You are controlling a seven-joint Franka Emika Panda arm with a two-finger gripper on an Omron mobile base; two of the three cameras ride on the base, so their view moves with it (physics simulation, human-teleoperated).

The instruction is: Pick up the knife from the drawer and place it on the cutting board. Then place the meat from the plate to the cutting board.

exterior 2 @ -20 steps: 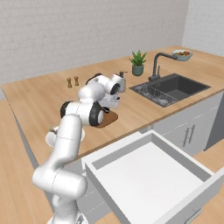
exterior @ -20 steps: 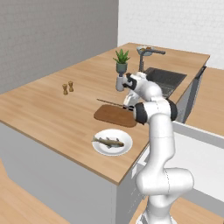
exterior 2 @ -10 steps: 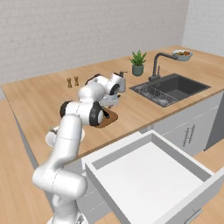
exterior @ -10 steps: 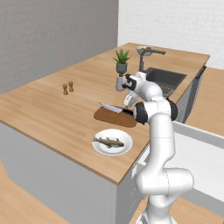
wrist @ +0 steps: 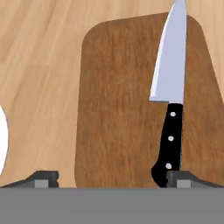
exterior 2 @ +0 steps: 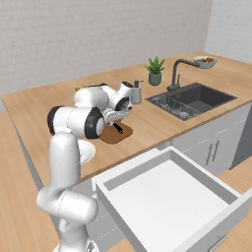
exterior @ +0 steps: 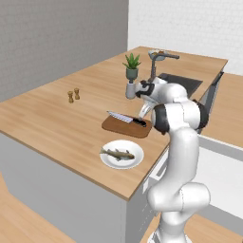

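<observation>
In the left base view the fish (exterior: 117, 153) lies on the white plate (exterior: 135, 159), near and left of the cutting board (exterior: 119, 125). The knife (exterior: 126, 118) rests flat on the board (handle toward the arm). The gripper (wrist: 112, 176) hangs over it, jaws spread wide, holding nothing. The fish's long axis runs left to right.

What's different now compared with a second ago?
The gripper has opened and let go of the knife, which lies flat on the cutting board. The fish on the plate and the open drawer are unchanged.
</observation>
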